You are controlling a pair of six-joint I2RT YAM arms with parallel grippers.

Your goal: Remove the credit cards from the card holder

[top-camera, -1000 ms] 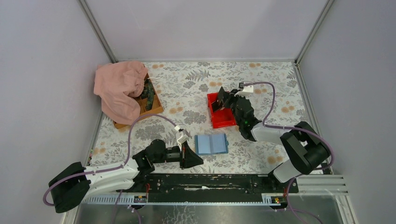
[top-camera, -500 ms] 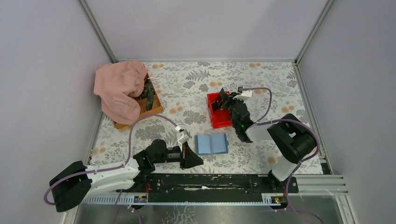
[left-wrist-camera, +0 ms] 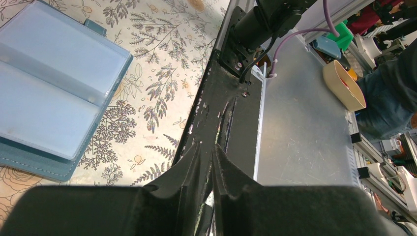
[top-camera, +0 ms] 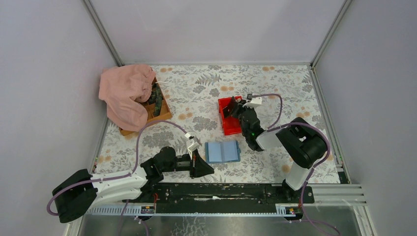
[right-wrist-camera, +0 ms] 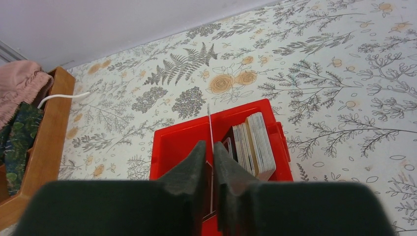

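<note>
The card holder (top-camera: 222, 151), a blue wallet, lies open and flat at the table's front middle; the left wrist view shows its clear pockets (left-wrist-camera: 49, 88). My left gripper (top-camera: 209, 169) is shut and empty, just left of the wallet near the front rail (left-wrist-camera: 205, 150). My right gripper (top-camera: 231, 110) is shut on a thin credit card (right-wrist-camera: 210, 132), seen edge-on, held upright over the red bin (right-wrist-camera: 216, 118). A stack of several credit cards (right-wrist-camera: 253, 145) stands on edge in the bin's right side.
The red bin (top-camera: 236, 129) stands behind and right of the wallet. A wooden tray (top-camera: 162, 110) with a pink cloth (top-camera: 125, 91) over it stands at the back left. Grey walls close in the table on three sides.
My right arm has folded in, bringing the gripper and its card nearer and lower over the red bin. The left arm and the wallet have not moved.
</note>
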